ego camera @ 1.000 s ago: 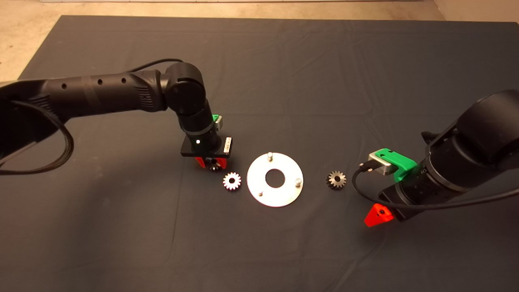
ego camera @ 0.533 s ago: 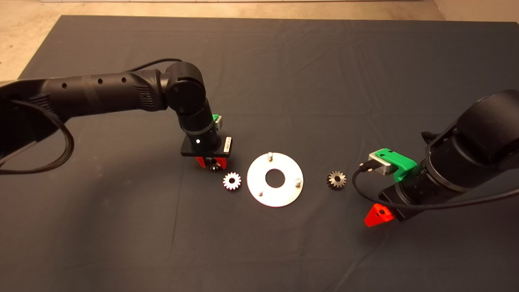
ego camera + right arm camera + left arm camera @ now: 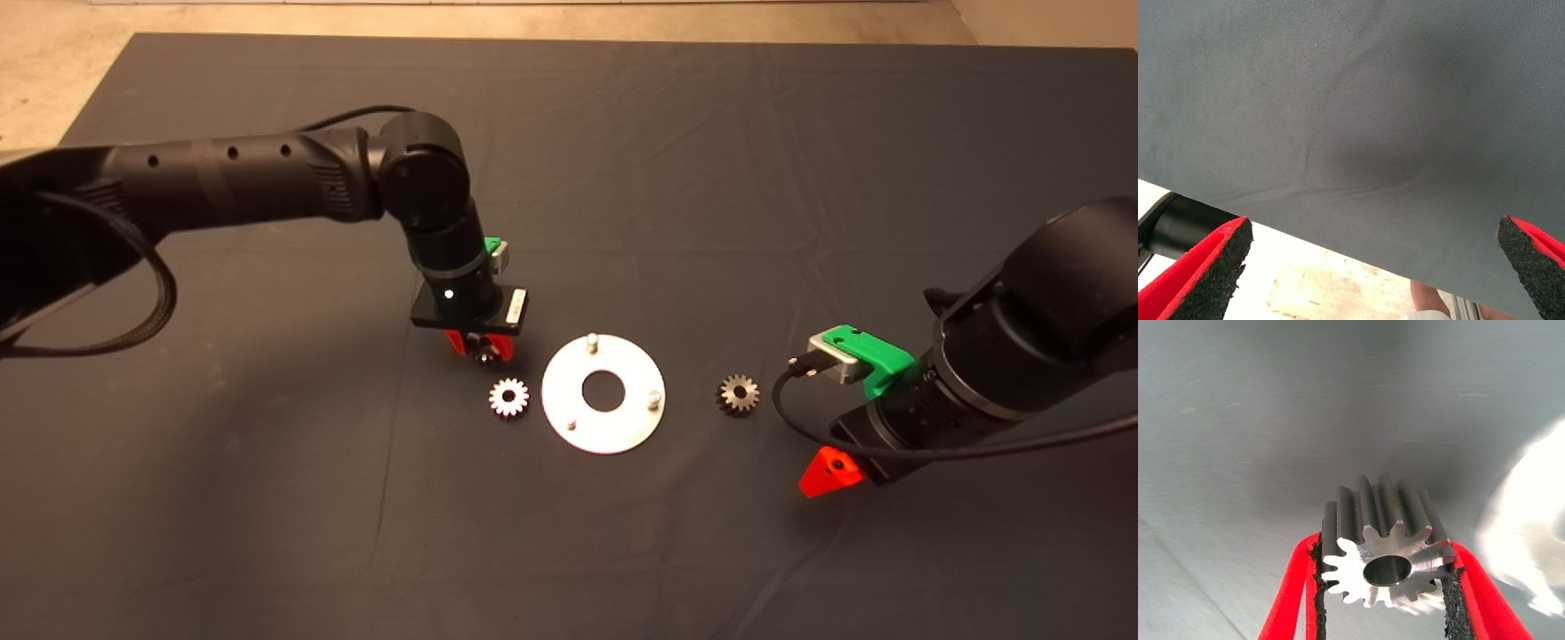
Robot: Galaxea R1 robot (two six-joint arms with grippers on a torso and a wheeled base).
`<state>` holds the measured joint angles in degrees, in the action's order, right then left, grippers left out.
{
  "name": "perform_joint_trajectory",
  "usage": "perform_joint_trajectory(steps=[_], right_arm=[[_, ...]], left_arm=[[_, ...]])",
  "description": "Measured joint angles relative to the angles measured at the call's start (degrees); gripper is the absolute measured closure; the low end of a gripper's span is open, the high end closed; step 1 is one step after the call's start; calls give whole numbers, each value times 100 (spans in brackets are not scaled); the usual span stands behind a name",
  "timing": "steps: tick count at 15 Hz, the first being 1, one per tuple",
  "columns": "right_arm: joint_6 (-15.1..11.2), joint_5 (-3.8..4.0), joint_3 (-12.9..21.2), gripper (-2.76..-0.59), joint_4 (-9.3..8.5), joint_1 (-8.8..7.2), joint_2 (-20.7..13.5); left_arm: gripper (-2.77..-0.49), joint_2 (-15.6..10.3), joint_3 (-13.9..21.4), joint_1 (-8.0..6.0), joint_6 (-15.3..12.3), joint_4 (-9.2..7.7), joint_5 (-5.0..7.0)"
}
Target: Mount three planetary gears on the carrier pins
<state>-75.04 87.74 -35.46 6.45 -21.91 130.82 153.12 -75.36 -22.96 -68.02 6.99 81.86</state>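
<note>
My left gripper [image 3: 481, 348] is shut on a planetary gear [image 3: 1386, 550], held between its pads a little above the mat, just left of the silver disc [image 3: 622, 427]. The disc lies mid-mat with three carrier pins: one at the back [image 3: 590, 340], one at the right [image 3: 654, 399], one at the front left [image 3: 573, 425]. All three pins are bare. A second gear [image 3: 508, 397] lies flat on the mat left of the disc. A third gear [image 3: 737, 394] lies right of it. My right gripper [image 3: 1371, 267] is open and empty at the mat's right, beyond the third gear.
The dark mat [image 3: 569, 551] covers the table, with bare floor beyond its far edge. In the right wrist view a person's leg [image 3: 1431, 305] shows past the mat's edge.
My left gripper has lifted slightly and moved right toward the disc with the gear in it. The right arm, the disc and the two loose gears have not moved.
</note>
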Motion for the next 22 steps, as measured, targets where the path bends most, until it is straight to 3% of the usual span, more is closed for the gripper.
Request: perform_joint_trajectory(steps=[2,5,7,11,15,19,22], right_arm=[[0,9,5,-273,-1,0,-2],[0,8,5,-273,-6,0,0],[0,-6,5,-273,-9,-2,5],[1,6,21,-273,-15,-2,2],[0,9,27,-273,-23,-2,5],[0,9,27,-273,-26,-5,13],[1,9,27,-273,-29,-6,13]], left_arm=[[-82,3,1,-145,5,-75,-29],[-82,58,1,-143,0,-360,-38],[-82,335,1,-146,-5,-443,-176],[-82,788,-32,-148,-14,-517,-265],[-82,887,-355,-148,-3,-520,-173],[-82,1322,-845,-151,436,-512,-184],[-82,1419,-1077,-148,581,-510,-163]])
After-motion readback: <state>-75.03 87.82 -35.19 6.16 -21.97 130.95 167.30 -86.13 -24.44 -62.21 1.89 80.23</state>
